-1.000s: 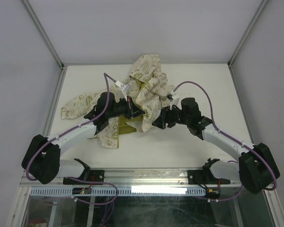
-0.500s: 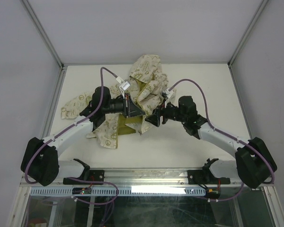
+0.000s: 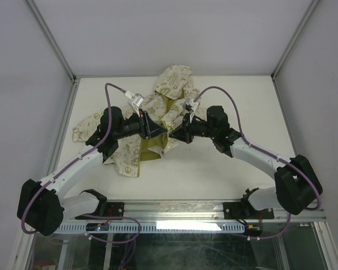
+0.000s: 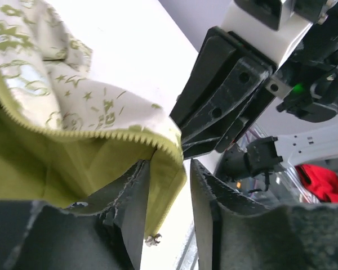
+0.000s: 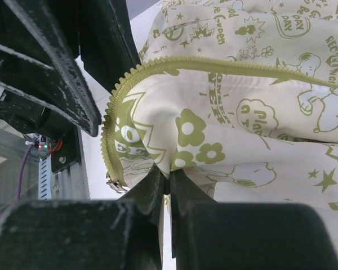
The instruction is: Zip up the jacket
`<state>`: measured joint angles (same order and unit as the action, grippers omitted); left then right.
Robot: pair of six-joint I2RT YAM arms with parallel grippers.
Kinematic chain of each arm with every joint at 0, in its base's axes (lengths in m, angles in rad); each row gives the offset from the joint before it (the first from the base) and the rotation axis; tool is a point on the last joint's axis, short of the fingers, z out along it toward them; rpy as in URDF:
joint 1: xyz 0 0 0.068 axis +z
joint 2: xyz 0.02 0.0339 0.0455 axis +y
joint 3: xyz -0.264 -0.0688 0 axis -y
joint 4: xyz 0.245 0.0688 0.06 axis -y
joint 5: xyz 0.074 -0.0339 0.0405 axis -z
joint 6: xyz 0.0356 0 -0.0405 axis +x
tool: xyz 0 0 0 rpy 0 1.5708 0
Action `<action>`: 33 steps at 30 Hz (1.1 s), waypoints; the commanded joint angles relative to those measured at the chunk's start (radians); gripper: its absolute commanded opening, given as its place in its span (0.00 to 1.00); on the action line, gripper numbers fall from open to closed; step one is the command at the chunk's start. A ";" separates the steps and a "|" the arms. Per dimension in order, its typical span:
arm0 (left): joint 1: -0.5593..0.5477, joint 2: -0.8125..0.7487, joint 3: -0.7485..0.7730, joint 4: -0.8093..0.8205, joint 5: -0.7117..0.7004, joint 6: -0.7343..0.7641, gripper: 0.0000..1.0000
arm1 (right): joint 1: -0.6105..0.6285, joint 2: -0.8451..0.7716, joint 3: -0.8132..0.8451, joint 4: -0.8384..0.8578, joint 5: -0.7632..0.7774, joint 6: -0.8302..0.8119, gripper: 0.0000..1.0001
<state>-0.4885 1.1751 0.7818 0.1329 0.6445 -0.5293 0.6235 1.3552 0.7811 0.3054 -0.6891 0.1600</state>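
The jacket lies crumpled at the back middle of the table, cream with olive print, its olive lining turned out at the front. My two grippers meet tip to tip over its front edge. The left gripper is open. In the left wrist view the olive zipper band hangs between the left gripper jaws, lying against one finger. The right gripper is shut, and in its wrist view the gripper pinches a fold of cream fabric beside the zipper teeth and a small metal slider.
One sleeve stretches out to the left on the white table. Grey walls enclose the table on three sides, with metal posts at the back corners. A metal rail runs along the near edge by the arm bases.
The left gripper has opened where it was shut on the jacket's edge. The right gripper moved left toward it and shut on the fabric. Both wrists shifted slightly toward the back.
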 commanded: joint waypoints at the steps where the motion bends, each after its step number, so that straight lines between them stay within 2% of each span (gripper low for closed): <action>1: 0.011 -0.110 -0.062 -0.014 -0.195 -0.018 0.42 | 0.006 -0.012 0.091 -0.105 0.034 0.038 0.00; 3: 0.011 -0.140 -0.085 -0.014 -0.187 -0.037 0.53 | 0.010 0.000 0.137 -0.205 0.106 0.049 0.00; 7: -0.012 -0.183 -0.122 -0.012 -0.191 -0.083 0.66 | 0.021 0.033 0.213 -0.347 0.191 0.067 0.00; 11: -0.127 -0.178 -0.130 -0.013 -0.321 -0.078 0.76 | 0.032 0.058 0.245 -0.398 0.268 0.100 0.00; 14: -0.238 -0.130 -0.106 -0.046 -0.510 -0.044 0.75 | 0.036 0.074 0.264 -0.419 0.291 0.120 0.00; 18: -0.257 -0.061 -0.077 -0.085 -0.687 -0.050 0.68 | 0.046 0.074 0.261 -0.394 0.293 0.141 0.00; 26: -0.258 0.019 -0.058 -0.078 -0.703 0.001 0.55 | 0.048 0.084 0.280 -0.411 0.287 0.135 0.00; 29: -0.255 0.022 -0.054 -0.086 -0.737 0.014 0.56 | 0.047 0.080 0.278 -0.409 0.279 0.128 0.00; 33: -0.244 0.002 -0.053 -0.070 -0.702 0.069 0.58 | 0.047 0.085 0.278 -0.416 0.269 0.122 0.00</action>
<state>-0.7444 1.2022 0.6838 0.0216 -0.0498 -0.5335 0.6647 1.4433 1.0100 -0.1345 -0.4080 0.2893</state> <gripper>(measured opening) 0.574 0.018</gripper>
